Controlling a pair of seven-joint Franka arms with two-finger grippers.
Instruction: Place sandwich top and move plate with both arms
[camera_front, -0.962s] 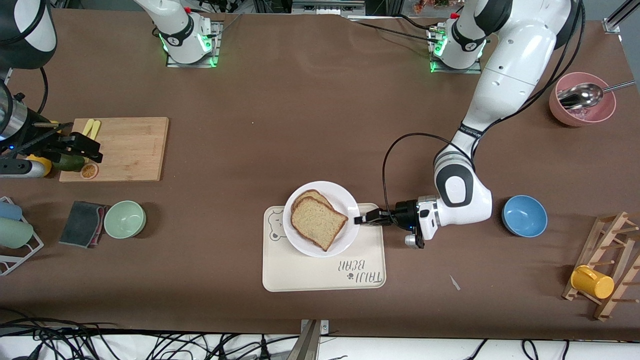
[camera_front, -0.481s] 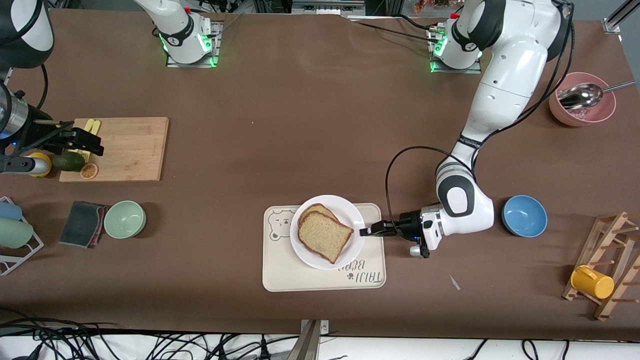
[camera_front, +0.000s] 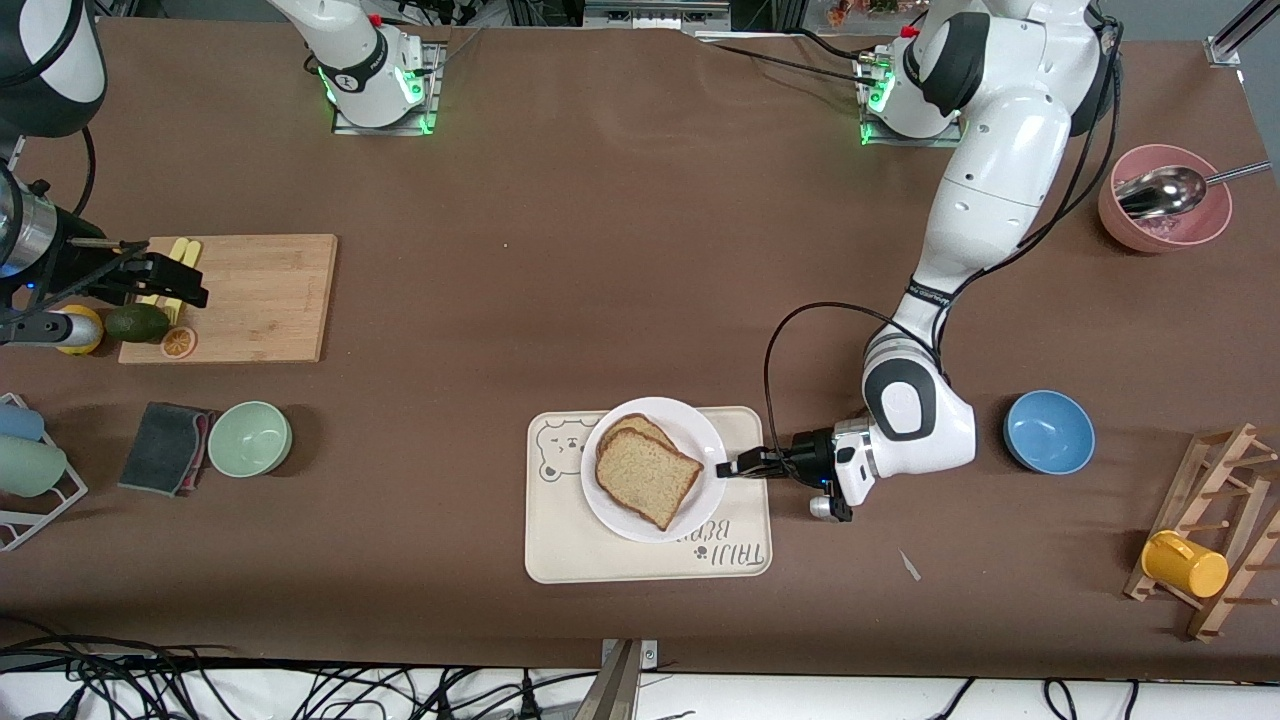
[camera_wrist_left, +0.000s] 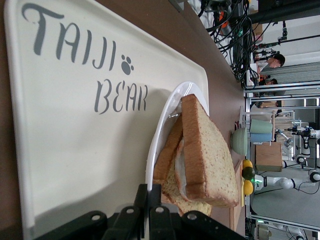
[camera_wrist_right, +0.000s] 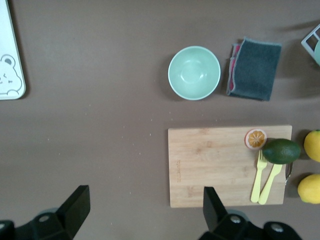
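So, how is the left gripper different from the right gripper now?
The left gripper is shut on the plate rim, low over the tray; the right gripper is open, holding nothing, up over the cutting board. The left arm works; the right arm waits. Both are black and two-fingered.

Even, bright overhead light fills the front view, and the brown table shows no glare. Shadows are soft and short: a faint one beside the green bowl, another beside the blue bowl. The spoon catches a bright highlight. In the left wrist view the tray looks slightly washed out, and the background, perhaps out of focus, appears hazy.
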